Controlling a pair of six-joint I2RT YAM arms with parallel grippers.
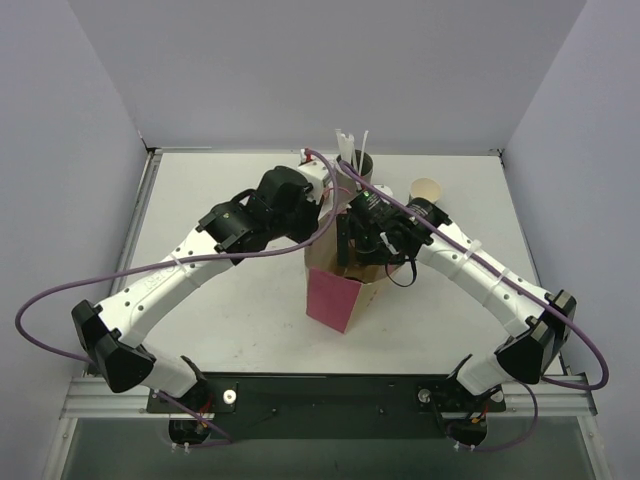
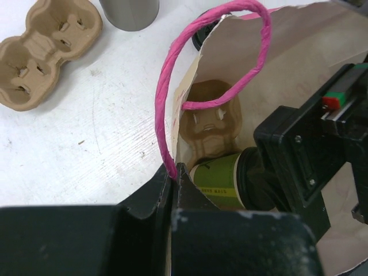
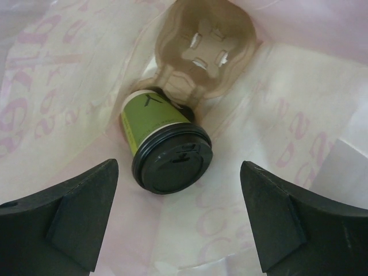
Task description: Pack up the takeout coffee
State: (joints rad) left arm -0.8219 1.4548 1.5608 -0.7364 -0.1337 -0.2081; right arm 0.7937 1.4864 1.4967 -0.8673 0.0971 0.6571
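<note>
At the near edge of the table (image 1: 250, 330) both arms reach forward and meet over the pink paper bag (image 1: 332, 295) standing in the middle. The left gripper (image 2: 175, 172) comes first: its jaws are pressed together on the bag's rim, pinching the paper right where the pink twisted handle (image 2: 167, 75) is rooted. That handle loops up and over the open mouth.

Now down into the bag. The right gripper (image 3: 179, 168) is inside it, jaws spread wide, one finger on each side of the wrist view, and neither is touching anything. Between and just beyond them sits the takeout coffee (image 3: 150, 118), green-walled, with its black lid (image 3: 167, 175) on and facing up towards the camera. The cup lies on its side at the nearer end of a brown pulp carrier (image 3: 201, 52) on the bag's floor. The carrier's far pocket is empty. The cup isn't pushed home in a pocket.

Out past the bag, a second carrier (image 2: 40, 52) lies flat on the tabletop, well apart. At the far edge stands the grey cylinder (image 2: 129, 11) with white straws (image 1: 350, 140) poking out. Just to its right there's a pale cup (image 1: 427, 188), open, showing a pale cream inside.
</note>
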